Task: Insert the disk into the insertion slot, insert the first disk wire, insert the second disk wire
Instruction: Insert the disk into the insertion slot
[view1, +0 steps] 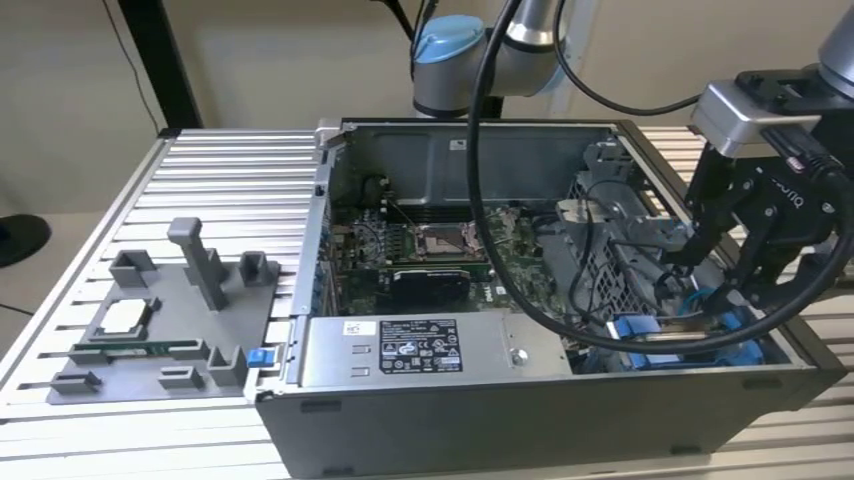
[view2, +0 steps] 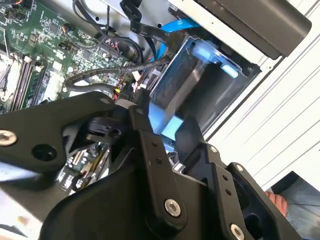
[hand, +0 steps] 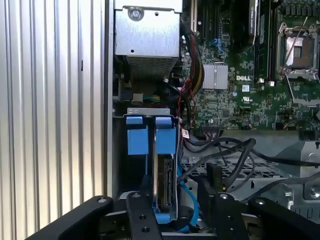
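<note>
The disk (hand: 163, 186) stands on edge in its blue caddy, down inside the insertion slot (hand: 150, 112), a grey metal bay with two blue tabs at its mouth. In the exterior view the bay (view1: 687, 338) sits at the case's front corner, on the exterior view's right. My gripper (hand: 179, 194) hangs right over the disk's near end. One finger (hand: 145, 197) is against the caddy, the other (hand: 214, 182) stands apart, so the gripper is open. In the exterior view my gripper (view1: 714, 272) hovers above the bay. A blue wire (hand: 188, 206) curls beside the disk.
The open computer case (view1: 534, 410) lies on a slatted aluminium table (view1: 227, 170). A labelled grey power-supply box (view1: 416, 350) and the motherboard (view1: 427, 250) fill its middle. A grey fixture plate (view1: 147, 325) lies at the exterior view's left. Black cables (hand: 225, 150) cross beside the bay. A hand (view2: 276, 201) shows at the table's edge.
</note>
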